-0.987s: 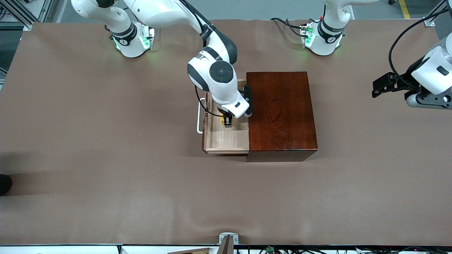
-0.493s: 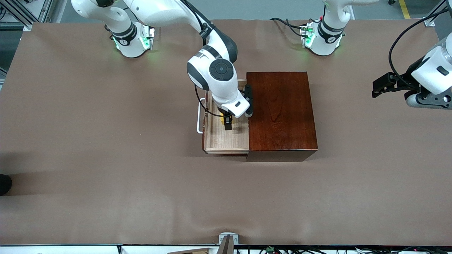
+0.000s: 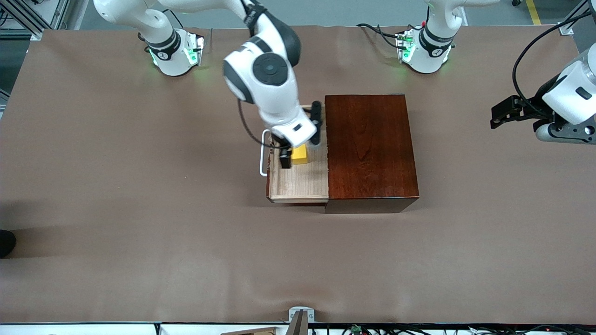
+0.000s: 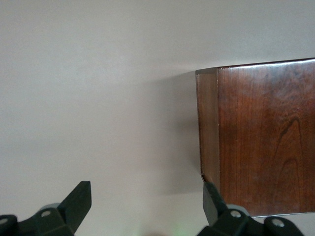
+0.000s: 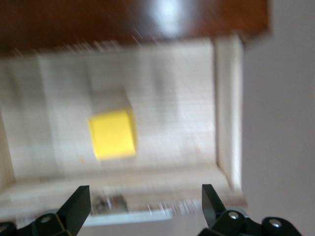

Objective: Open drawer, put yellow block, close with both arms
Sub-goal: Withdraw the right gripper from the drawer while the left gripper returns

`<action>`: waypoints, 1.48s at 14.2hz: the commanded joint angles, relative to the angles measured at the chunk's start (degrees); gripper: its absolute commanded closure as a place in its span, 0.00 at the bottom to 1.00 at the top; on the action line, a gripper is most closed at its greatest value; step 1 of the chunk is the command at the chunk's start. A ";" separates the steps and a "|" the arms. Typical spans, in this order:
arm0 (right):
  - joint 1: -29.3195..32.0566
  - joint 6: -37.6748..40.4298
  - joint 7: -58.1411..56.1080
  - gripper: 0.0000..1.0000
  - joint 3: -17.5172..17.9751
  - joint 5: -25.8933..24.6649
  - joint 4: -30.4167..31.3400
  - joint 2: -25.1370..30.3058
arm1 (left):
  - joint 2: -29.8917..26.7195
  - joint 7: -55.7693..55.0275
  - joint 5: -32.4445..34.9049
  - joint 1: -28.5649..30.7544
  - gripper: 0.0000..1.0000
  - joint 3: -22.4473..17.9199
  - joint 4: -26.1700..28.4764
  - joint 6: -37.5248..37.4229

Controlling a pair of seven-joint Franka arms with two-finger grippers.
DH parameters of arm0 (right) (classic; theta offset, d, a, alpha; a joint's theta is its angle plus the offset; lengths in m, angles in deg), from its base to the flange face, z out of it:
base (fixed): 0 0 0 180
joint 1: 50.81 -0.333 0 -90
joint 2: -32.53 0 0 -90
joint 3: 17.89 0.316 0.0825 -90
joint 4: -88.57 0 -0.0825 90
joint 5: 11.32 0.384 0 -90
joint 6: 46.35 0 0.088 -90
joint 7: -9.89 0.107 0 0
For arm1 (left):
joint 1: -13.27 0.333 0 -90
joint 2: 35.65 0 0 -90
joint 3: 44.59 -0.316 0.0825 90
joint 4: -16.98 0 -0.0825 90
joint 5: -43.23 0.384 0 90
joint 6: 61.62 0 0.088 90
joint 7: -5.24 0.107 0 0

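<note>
The yellow block [image 3: 299, 154] is sitting loose on the floor of the drawer [image 3: 298, 184], which is pulled out of the dark wood box [image 3: 370, 149] toward the right arm's end of the table. So the drop-off part looks done, imo; what's left is the shove shut.

The right gripper [image 3: 292, 156] is over the drawer, fingers spread, nothing in them. In the right wrist view the block [image 5: 112, 133] is clear of both fingertips [image 5: 78, 204], no contact.

The left gripper [image 3: 499, 116] is parked way off over bare table [image 3: 139, 209] at the left arm's end, well apart from the box, waiting. Its wrist cam shows the fingers [image 4: 78, 201] spread wide and empty, with just a corner of the box [image 4: 261, 142] in shot.

The relation that matters: the drawer slides along the table's long direction, and its white handle [image 3: 263, 153] faces the right arm's end. Closing means pushing the drawer front toward the left arm's end. The right gripper is basically on top of it already, so it's the near one by a lot. The handle bar runs crosswise to the slide, so a flat push on it should work. The left arm would prob need to brace the box's closed end, or the whole box might skid.
</note>
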 commanded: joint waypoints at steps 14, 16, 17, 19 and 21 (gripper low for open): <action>30.88 10.25 0.98 0.00 0.47 0.57 1.79 10.02 | 6.40 -0.80 -0.68 -15.44 0.00 3.30 -4.00 6.62; 33.78 11.47 0.98 0.00 0.47 1.88 1.88 10.46 | 6.93 -0.80 -2.08 -19.48 0.00 3.65 -4.00 8.29; 34.92 12.00 1.06 0.00 0.38 2.24 1.97 10.98 | 7.63 -0.80 -3.30 -21.33 0.00 3.66 -4.00 8.91; 37.65 12.62 1.06 0.00 0.38 2.33 3.19 12.04 | 8.86 -0.80 -3.49 -26.07 0.00 3.66 -4.00 10.66; 39.32 12.79 2.02 0.00 0.29 2.33 4.42 13.79 | 10.26 -0.80 -2.53 -31.34 0.00 3.66 -4.00 13.38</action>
